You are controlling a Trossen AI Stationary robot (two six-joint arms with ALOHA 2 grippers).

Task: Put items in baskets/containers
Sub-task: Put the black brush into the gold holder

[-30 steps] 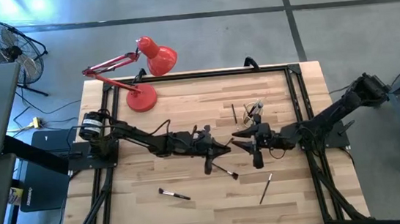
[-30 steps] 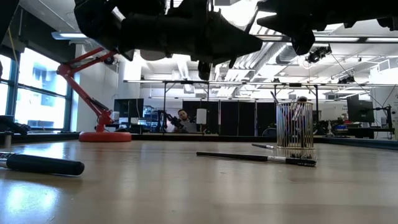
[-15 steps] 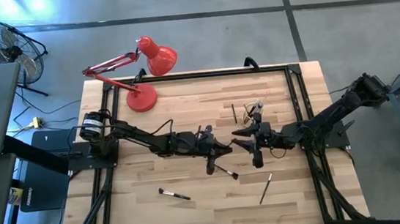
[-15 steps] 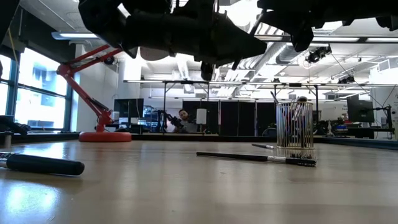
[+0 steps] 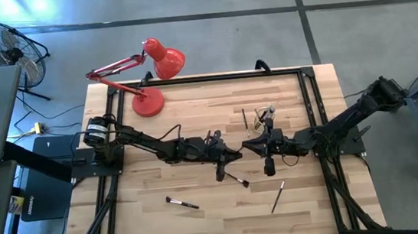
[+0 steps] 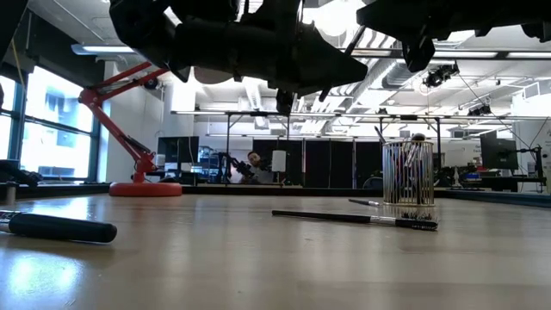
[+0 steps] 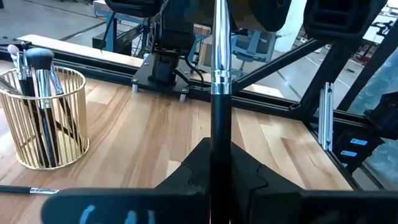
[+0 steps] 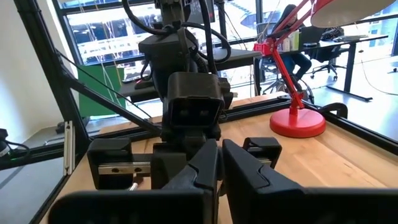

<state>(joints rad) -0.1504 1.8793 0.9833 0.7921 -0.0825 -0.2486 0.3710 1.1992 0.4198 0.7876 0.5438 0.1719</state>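
My left gripper [image 5: 237,154] and my right gripper [image 5: 247,148] meet tip to tip above the table's middle. A thin makeup brush [image 7: 221,74], dark handle then silvery shaft, runs from the left fingers toward the right gripper. A gold wire cup [image 7: 43,118] stands on the table with several brushes upright in it; it also shows in the high view [image 5: 268,115] and the low view [image 6: 407,176]. Loose brushes lie flat on the table [image 5: 181,203] [image 5: 236,179] [image 5: 278,195] [image 5: 244,118]. My left gripper pinches the brush's dark handle [image 7: 220,134] between its two fingers. The brush runs on along the fingers, lifted clear of the table. My right gripper's fingers [image 8: 202,165] stand almost together around the brush's far end. They hide the place of contact.
A red desk lamp [image 5: 148,80] stands on its round base at the far left corner. A dark metal frame [image 5: 307,92] runs along the table's sides. Bare wood lies near the front edge, between the loose brushes.
The two grippers have hardly moved, but the gap between the right one's fingers has almost closed. The brush stays clear of the table.
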